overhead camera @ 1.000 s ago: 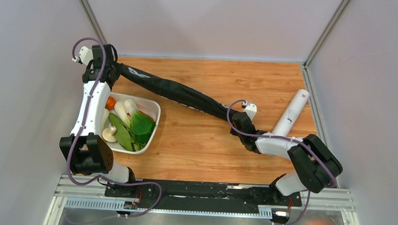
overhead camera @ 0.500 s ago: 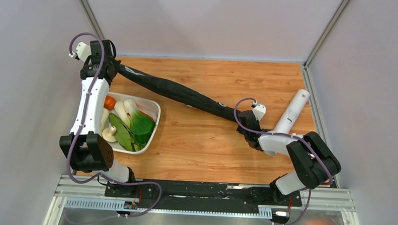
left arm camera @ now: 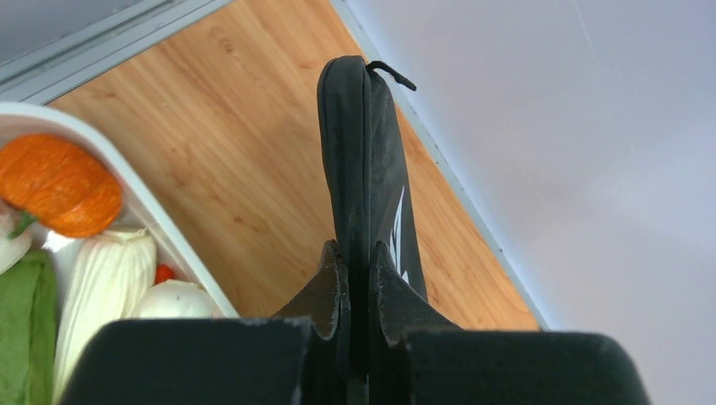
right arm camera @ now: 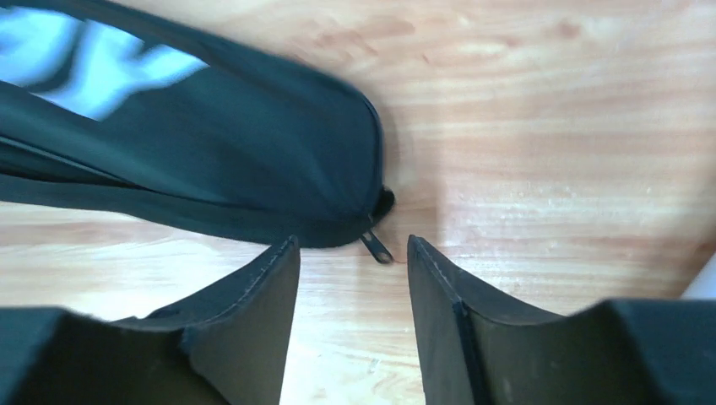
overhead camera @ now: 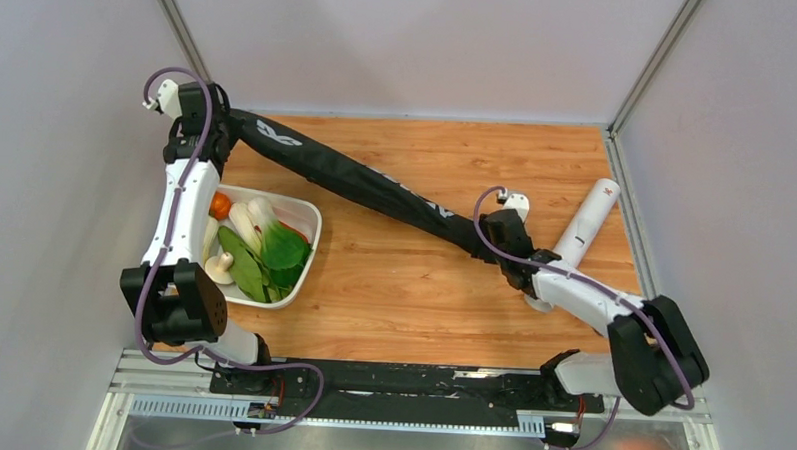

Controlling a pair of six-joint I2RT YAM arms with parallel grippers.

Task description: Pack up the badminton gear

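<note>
Black bag now off right pincer

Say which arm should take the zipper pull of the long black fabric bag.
Right: the open right end effector frames the zipper pull; the left end effector is clamped on the black bag.

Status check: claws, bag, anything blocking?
Left claw shut on bag end. Right claw open at zipper pull. Tube unpacked, far right. Tray near bag, not blocking.
</note>
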